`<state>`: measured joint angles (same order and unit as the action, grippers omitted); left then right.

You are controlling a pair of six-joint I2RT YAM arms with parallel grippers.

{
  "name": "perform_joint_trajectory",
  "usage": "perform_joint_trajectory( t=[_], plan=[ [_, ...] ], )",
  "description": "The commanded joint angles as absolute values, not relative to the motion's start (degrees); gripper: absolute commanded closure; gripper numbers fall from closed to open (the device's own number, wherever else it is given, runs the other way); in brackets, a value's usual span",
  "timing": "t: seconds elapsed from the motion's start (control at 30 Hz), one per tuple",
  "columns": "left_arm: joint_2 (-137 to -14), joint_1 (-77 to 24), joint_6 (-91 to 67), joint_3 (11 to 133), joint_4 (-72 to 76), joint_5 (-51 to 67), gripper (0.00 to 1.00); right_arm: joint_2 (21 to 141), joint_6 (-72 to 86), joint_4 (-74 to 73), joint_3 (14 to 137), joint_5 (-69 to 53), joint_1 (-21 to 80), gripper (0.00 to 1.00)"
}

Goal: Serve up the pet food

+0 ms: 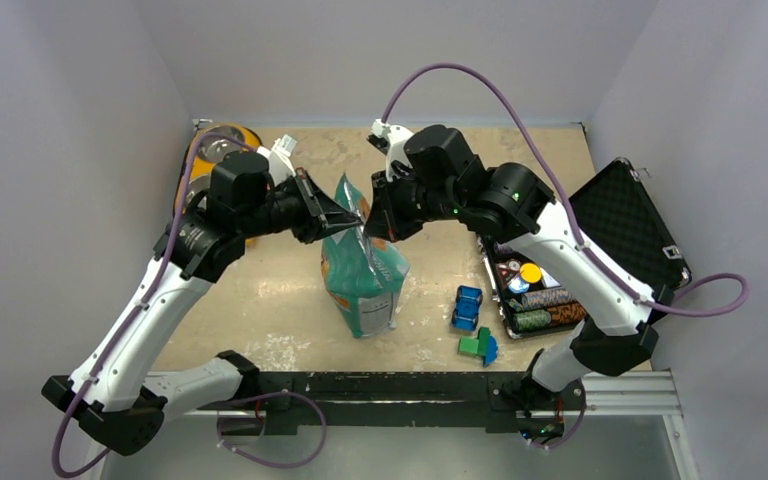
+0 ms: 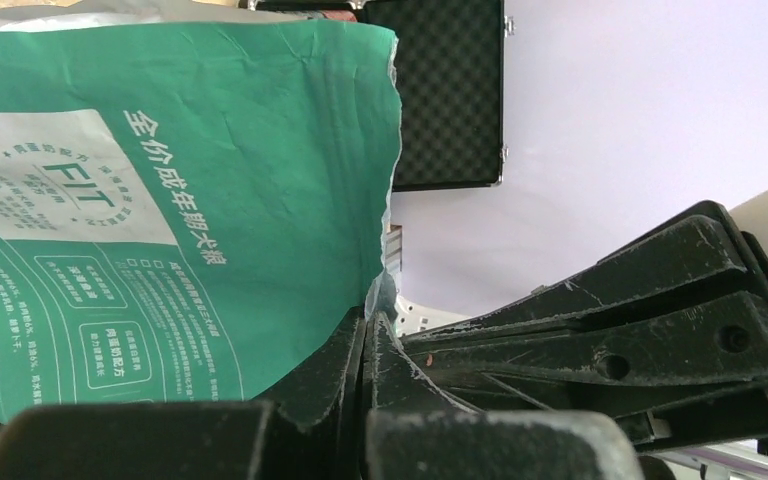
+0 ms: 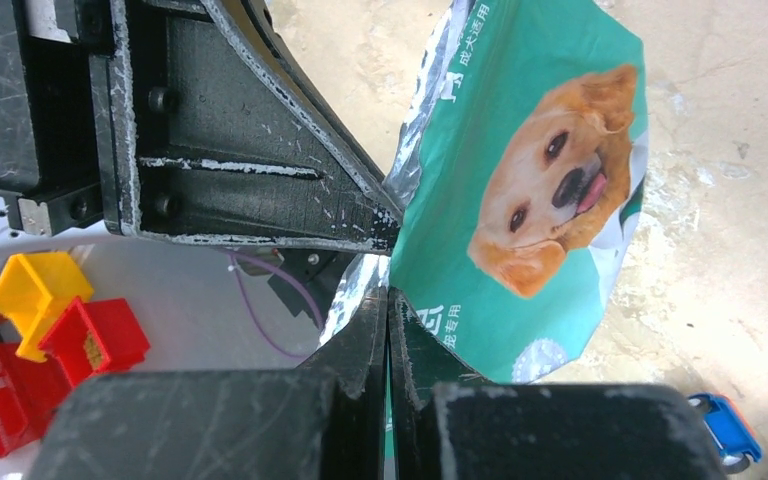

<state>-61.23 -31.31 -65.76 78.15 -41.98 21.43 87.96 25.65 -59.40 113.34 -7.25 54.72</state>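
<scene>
The teal-green pet food bag (image 1: 363,270) stands upright mid-table; its dog picture shows in the right wrist view (image 3: 540,180) and its printed back in the left wrist view (image 2: 160,200). My left gripper (image 1: 352,220) is shut on the bag's top edge from the left (image 2: 368,325). My right gripper (image 1: 372,222) is shut on the same top edge from the right (image 3: 388,300), tips nearly touching the left gripper's. The silver lining shows at the torn mouth. The kibble itself is hidden inside the bag.
A yellow-rimmed metal bowl (image 1: 222,145) sits at the back left, partly behind the left arm. An open black case (image 1: 535,295) with stacked poker chips lies at the right. A blue toy car (image 1: 467,307) and a green-blue toy (image 1: 479,345) lie near the front.
</scene>
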Motion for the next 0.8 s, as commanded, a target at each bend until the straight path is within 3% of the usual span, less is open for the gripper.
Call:
perform_joint_trajectory(
  t=[0.0,0.27,0.63,0.77],
  plan=[
    [-63.31,-31.37,-62.88,81.94,-46.76,19.74,1.00,89.06,23.19,-65.37,117.41,0.22,57.38,1.00],
    [-71.28,-31.38,-55.44,94.39,-71.97,12.34,1.00,93.88,20.68,-72.51,123.08,18.16,62.11,1.00],
    [-72.40,-31.38,-52.67,95.87,-69.55,14.00,1.00,99.64,17.16,-76.45,128.94,26.14,64.70,1.00],
    [-70.18,-31.36,-53.24,92.44,-62.18,16.12,1.00,95.74,15.67,-72.34,124.49,19.90,64.70,1.00]
  ],
)
